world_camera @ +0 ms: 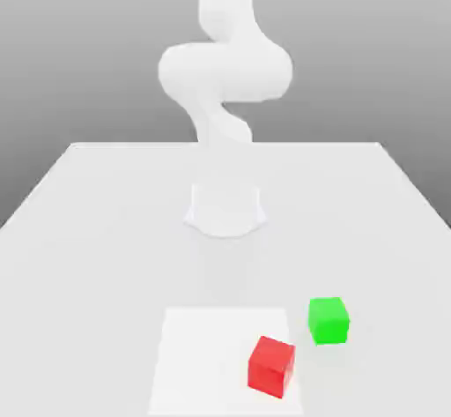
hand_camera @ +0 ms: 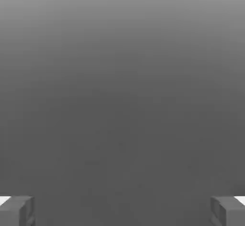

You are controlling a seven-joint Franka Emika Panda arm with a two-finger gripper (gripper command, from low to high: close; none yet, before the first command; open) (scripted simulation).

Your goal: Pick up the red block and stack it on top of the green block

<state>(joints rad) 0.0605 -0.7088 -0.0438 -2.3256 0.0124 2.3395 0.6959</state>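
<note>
My pincer [hand_camera: 122, 211] stands wide apart, its two fingertips far from each other in the hand view with nothing between them. I judge that this suits the moment: I have a block to take, and a wide gap lets me come down around it without knocking it.

The red block [world_camera: 270, 367] sits toward the exterior view's right side of a white square [world_camera: 207, 358] on the tabletop [world_camera: 106, 256], turned a little askew to the square's edges. The green block [world_camera: 329, 321] rests on the bare tabletop, just beyond the square on the exterior view's right, near the red one but apart from it. Why they lie so I can only guess: perhaps the square marks out a working patch, and the gap leaves me room to grip one without brushing the other. The green block's top is bare, which it needs to be if it is to serve as the base.

I count one red block, one green block, one white square, and one arm [world_camera: 225, 71], mine, with two fingers.

The stacking is all ahead of me. I should first bring my pincer over the red block and turn it to match that skewed angle; gripping across the corners could make the block twist or slip.
</note>
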